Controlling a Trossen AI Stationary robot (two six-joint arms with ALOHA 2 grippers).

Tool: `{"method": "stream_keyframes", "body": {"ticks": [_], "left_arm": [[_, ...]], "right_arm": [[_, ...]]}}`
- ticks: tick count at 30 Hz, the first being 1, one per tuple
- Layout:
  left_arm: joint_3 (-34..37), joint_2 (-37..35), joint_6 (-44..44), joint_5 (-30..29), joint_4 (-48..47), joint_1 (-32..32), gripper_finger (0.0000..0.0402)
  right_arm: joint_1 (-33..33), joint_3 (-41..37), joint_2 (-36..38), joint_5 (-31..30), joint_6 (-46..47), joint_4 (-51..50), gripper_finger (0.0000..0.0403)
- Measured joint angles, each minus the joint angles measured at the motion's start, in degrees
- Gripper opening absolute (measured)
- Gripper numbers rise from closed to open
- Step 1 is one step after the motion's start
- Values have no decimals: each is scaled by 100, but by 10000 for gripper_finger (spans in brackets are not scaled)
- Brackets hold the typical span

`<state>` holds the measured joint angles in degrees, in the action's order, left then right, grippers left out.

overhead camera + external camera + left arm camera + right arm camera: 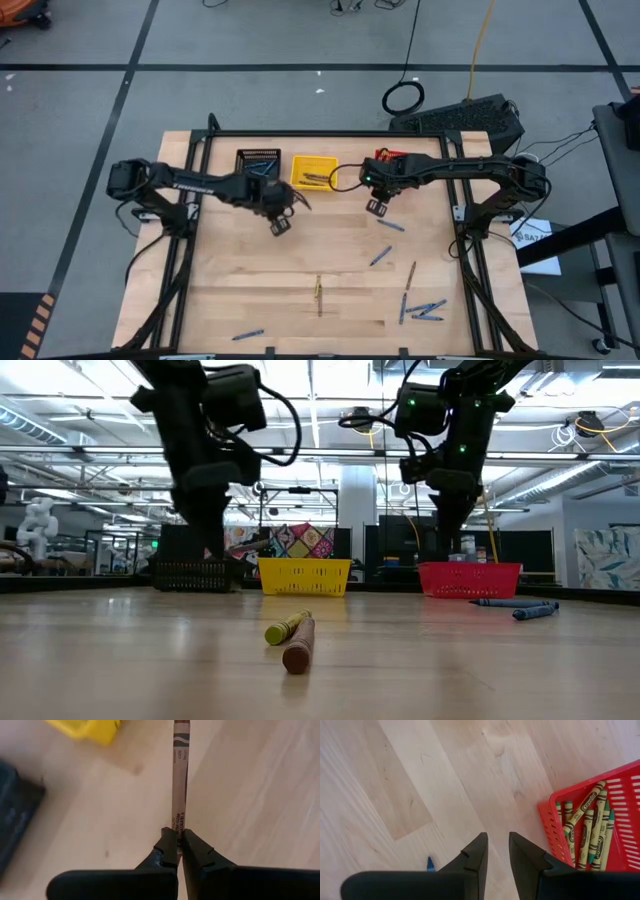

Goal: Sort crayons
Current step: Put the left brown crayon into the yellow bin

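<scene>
Left gripper (180,845) carrying a brown crayon (179,775) near the baskets at the far edge of the surface (300,260).

The jaws are pinching the crayon's near end, its long axis running straight ahead of the fingertips, pointing onward past the corner of the yellow basket (313,170), which is lying just beside the left arm. The right gripper (497,852) is hovering beside the red basket (620,785), jaws parted and holding nothing, green-tipped crayons (590,830) lying inside. Loose blue crayons (425,310) are lying scattered on the near right of the surface, closer to the right arm.
</scene>
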<state>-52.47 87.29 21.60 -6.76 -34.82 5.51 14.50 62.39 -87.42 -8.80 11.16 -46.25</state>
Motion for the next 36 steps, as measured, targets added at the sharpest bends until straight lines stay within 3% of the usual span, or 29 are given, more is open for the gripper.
{"method": "stream_keyframes", "body": {"ticks": [16, 28, 36], "left_arm": [[-777, 34, -2109, 575, 367, 1303, 0], [-784, 318, -3456, 1151, 805, 2291, 0], [-779, 815, -3887, 1429, 1319, 2469, 0]], "right_arm": [[0, 0, 0, -13, 16, 317, 66], [0, 0, 0, -13, 319, 461, 66], [2, 0, -2, -15, 293, 565, 66]]}}
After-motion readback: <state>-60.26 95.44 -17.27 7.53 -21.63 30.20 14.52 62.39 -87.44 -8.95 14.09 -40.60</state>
